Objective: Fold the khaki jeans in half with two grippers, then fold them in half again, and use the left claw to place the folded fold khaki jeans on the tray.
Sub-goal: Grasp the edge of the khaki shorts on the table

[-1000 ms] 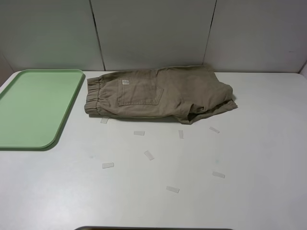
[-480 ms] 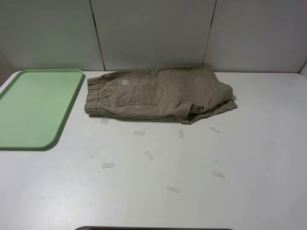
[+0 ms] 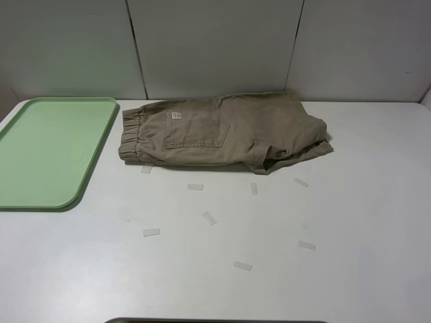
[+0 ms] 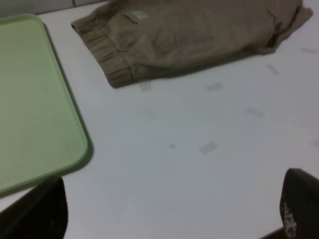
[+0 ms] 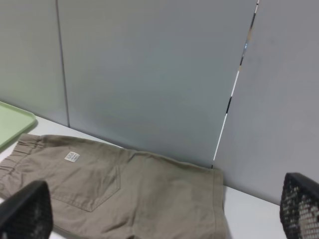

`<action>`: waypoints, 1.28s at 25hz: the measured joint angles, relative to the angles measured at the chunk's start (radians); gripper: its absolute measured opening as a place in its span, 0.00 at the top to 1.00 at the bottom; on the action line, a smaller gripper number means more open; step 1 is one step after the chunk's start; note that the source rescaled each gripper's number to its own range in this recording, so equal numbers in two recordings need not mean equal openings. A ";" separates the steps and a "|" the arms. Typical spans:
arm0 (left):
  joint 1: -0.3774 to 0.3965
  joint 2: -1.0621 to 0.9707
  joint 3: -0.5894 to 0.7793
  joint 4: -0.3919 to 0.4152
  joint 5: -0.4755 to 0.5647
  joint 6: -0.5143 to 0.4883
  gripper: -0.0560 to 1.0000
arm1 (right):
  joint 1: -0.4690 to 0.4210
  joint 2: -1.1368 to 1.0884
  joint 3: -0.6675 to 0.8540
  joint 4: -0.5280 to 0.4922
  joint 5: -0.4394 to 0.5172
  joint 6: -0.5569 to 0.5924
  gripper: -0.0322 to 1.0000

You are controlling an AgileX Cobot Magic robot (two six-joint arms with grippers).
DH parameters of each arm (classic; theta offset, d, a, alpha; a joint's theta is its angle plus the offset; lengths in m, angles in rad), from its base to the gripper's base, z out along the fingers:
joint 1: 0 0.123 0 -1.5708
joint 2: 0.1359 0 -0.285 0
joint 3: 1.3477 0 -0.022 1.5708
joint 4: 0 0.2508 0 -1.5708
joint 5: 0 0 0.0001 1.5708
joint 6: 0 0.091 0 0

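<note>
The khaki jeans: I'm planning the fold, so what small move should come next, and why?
Probably lower both grippers toward the khaki jeans, left gripper to the waistband end, right gripper to the leg end. The jeans lie untouched on the table beside the tray, and both grippers hang apart from them with jaws open.

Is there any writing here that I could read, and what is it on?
White label on the khaki jeans: dark printed lines, too small to read.
One of the left gripper's fingers: faint pale marks, too blurred to read.
No other text shows.
</note>
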 joint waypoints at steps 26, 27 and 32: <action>0.000 0.000 0.062 -0.012 0.023 0.008 0.15 | 0.000 0.003 0.000 0.074 0.328 0.273 0.00; 0.000 0.000 0.062 -0.012 0.023 0.008 0.15 | 0.000 0.009 0.000 0.074 0.337 0.278 0.00; 0.000 0.000 0.062 -0.012 0.023 0.008 0.15 | 0.000 0.101 0.000 0.076 0.398 0.284 0.00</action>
